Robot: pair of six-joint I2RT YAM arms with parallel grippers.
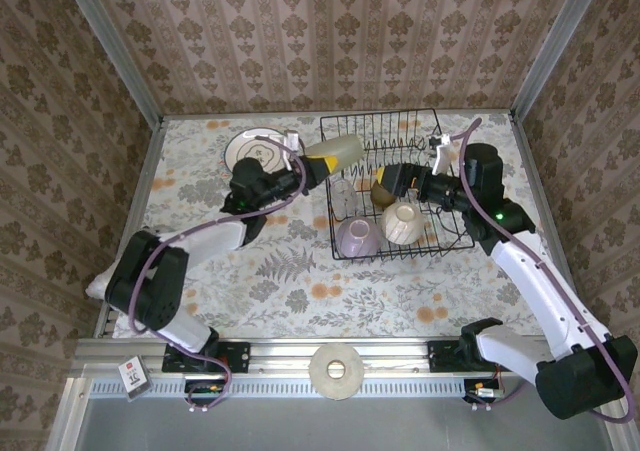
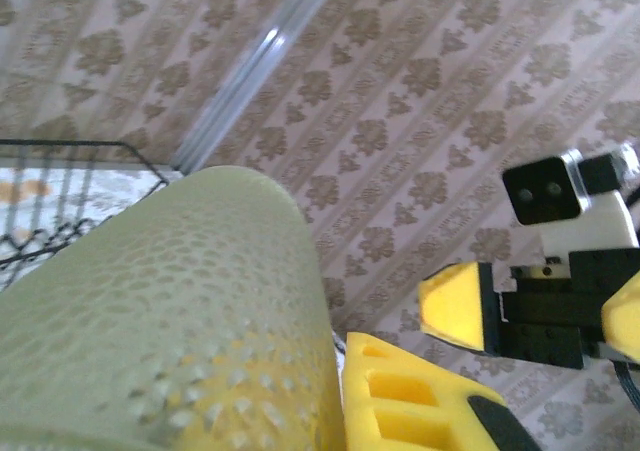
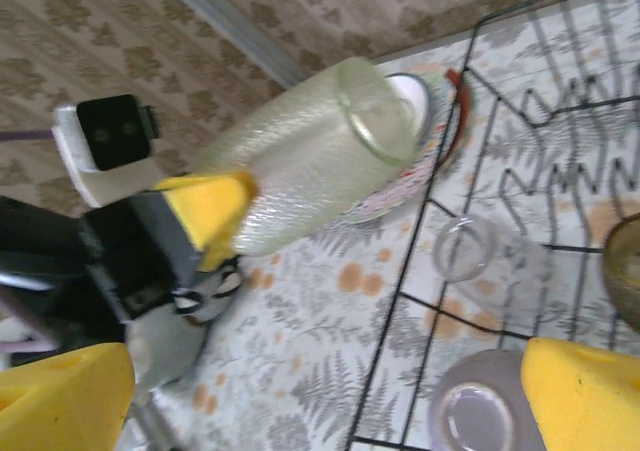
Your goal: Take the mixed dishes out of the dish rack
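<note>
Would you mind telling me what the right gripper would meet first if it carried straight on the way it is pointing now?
The open right gripper points across the dish rack; probably the see-through vessel held by the left gripper comes first, though depth is unclear.

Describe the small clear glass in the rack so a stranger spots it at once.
Find the rectangular black wire dish rack at the far right-centre of the table. Along its left side, just beyond the lilac round bowl, sits the small clear glass. It is the only colourless, see-through piece there, smaller than that bowl and the cream rounded bowl.
</note>
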